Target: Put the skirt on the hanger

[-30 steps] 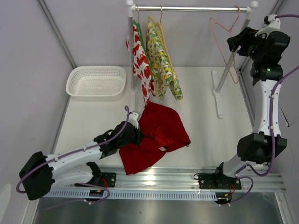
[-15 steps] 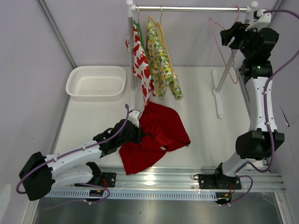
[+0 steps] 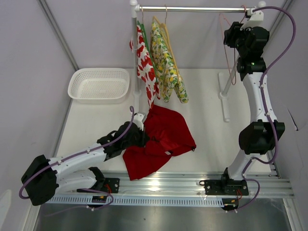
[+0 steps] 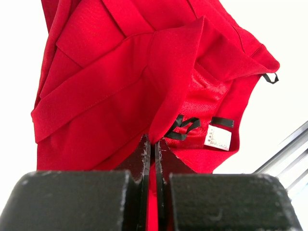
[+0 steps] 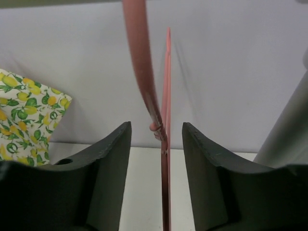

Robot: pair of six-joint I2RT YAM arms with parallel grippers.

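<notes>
Right gripper [image 5: 156, 131] moved to hanger [image 5: 138, 53] under rail [image 3: 192, 8], jaws wide astride it; left gripper [image 4: 154, 147] pinches skirt [image 4: 106, 86].

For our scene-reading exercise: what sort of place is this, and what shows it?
Likely a robot lab test cell: grey walls, a clothes rack, left arm and right arm bolted to an aluminium rail.
</notes>
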